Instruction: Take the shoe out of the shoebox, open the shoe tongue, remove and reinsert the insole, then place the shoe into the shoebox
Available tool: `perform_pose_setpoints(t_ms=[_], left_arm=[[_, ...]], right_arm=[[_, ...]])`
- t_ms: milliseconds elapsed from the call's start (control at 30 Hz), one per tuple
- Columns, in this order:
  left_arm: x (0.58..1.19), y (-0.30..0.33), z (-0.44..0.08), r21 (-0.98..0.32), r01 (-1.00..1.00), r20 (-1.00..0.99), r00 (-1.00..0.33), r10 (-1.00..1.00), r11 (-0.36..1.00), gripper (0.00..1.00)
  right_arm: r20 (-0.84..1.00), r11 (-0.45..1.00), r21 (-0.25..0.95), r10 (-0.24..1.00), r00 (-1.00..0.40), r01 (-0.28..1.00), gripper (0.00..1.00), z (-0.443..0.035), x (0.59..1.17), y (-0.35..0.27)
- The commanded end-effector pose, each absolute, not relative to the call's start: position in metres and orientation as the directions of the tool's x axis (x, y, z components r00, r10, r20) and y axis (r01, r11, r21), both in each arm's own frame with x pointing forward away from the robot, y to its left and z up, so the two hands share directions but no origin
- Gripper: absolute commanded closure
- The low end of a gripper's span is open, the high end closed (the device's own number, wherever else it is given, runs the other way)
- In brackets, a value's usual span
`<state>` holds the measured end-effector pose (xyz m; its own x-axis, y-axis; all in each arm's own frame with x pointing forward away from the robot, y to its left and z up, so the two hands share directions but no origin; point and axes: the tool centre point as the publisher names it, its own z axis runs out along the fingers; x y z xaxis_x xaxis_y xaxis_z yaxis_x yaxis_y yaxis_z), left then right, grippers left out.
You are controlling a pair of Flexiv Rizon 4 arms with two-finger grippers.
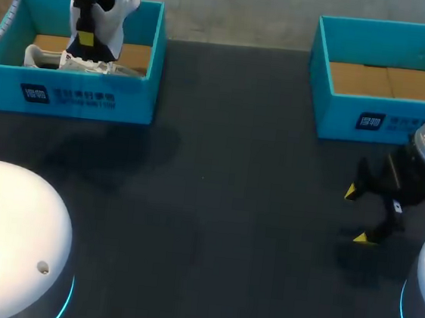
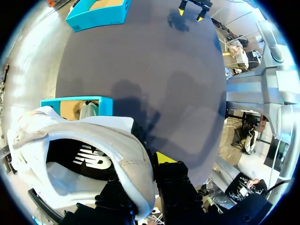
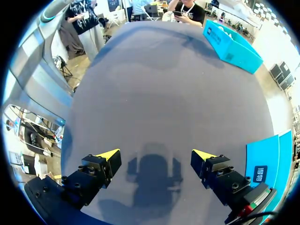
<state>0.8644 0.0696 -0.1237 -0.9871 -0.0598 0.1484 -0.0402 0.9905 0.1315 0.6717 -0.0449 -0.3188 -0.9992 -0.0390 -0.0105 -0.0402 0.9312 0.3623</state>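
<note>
A white shoe (image 1: 78, 62) lies in the blue shoebox (image 1: 89, 99) at the table's far left. My left gripper (image 1: 84, 39) holds a second shoe high above that box. In the left wrist view my left gripper (image 2: 140, 178) is shut on the shoe's white collar (image 2: 133, 164); one yellow tip shows, the other is hidden behind the shoe (image 2: 79, 140). The dark inside of the shoe faces the camera. My right gripper (image 1: 356, 214) hangs open and empty over the bare table at the right, its fingers (image 3: 105, 159) spread wide around nothing (image 3: 157, 154).
A second blue shoebox (image 1: 385, 109) with a bare cardboard bottom stands at the far right, just beyond my right gripper; its wall (image 3: 265, 164) shows beside that gripper. The dark tabletop (image 1: 215, 205) stretches between the two boxes.
</note>
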Motion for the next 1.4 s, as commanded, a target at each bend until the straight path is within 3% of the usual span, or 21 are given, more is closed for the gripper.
perform_pose_setpoints(t_ms=[33, 300, 700, 1100, 1200, 1400], left_arm=[[0.873, 0.083, -0.124, 0.109, -0.043, 0.173, -0.983, -0.062, 0.993, 1.00], [0.948, 0.178, -0.130, 0.216, -0.128, 0.129, -0.979, -0.158, 0.968, 1.00], [1.020, 0.255, -0.130, 0.135, -0.077, 0.155, -0.983, -0.098, 0.988, 1.00], [1.040, 0.278, -0.143, 0.096, 0.204, 0.158, -0.970, 0.187, 0.974, 1.00], [1.042, 0.284, -0.144, 0.136, 0.308, 0.129, -0.948, 0.291, 0.942, 1.00], [1.034, 0.297, -0.141, 0.105, 0.612, 0.095, -0.791, 0.605, 0.784, 1.00]], right_arm=[[-0.012, 0.932, 0.360, -0.038, -0.999, -0.039, 0.00, -0.319, 0.671, -0.044], [-0.012, 0.932, 0.360, -0.038, -0.999, -0.039, 0.00, -0.319, 0.671, -0.044], [-0.012, 0.932, 0.360, -0.038, -0.999, -0.039, 0.00, -0.319, 0.671, -0.044], [-0.012, 0.932, 0.360, -0.038, -0.999, -0.039, 0.00, -0.319, 0.671, -0.044], [-0.012, 0.932, 0.360, -0.038, -0.999, -0.039, 0.00, -0.319, 0.671, -0.044], [-0.012, 0.932, 0.360, -0.038, -0.999, -0.039, 0.00, -0.319, 0.671, -0.044]])
